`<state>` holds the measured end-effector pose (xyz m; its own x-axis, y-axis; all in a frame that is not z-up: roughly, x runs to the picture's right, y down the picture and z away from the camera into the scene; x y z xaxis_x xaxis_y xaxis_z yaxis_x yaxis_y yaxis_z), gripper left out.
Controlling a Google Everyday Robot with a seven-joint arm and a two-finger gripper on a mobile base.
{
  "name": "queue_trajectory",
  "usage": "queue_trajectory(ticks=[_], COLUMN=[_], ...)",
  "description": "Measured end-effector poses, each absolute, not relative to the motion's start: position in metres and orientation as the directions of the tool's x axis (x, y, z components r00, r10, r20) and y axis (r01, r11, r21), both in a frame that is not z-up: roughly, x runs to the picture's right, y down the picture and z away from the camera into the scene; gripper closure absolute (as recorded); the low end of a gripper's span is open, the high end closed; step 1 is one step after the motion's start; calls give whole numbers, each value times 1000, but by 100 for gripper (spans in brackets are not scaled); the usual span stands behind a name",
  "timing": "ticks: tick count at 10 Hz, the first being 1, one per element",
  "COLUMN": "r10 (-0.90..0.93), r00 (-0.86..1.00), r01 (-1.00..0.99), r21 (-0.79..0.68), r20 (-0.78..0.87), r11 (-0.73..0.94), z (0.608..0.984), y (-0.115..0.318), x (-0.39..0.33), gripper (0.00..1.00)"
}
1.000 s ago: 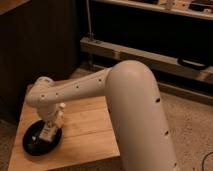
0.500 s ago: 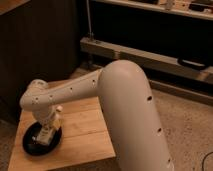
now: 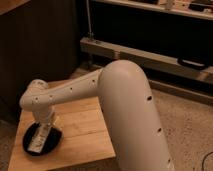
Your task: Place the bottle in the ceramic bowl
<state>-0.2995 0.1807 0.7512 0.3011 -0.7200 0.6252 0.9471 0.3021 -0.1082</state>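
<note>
The bottle [image 3: 38, 139] is seen lying inside the ceramic bowl [image 3: 52, 145], directly beneath the gripper [image 3: 45, 128], which is lowered over the bowl at the front left corner of the wooden table [image 3: 85, 135]. Whether the gripper is clenched on the bottle or released cannot be told.

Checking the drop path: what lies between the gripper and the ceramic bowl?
In the camera view, only the bottle: the gripper hangs directly over the ceramic bowl, and the white bottle sits below it within the bowl's rim.
</note>
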Motion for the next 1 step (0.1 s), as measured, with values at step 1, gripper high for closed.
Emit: queue_trajectory(ticks=[1], r10=[-720], r00=[301], r01=[947], r21=[-108], r20=[625], r11=[302], z=[751], y=[180], x=[-299], gripper=[20])
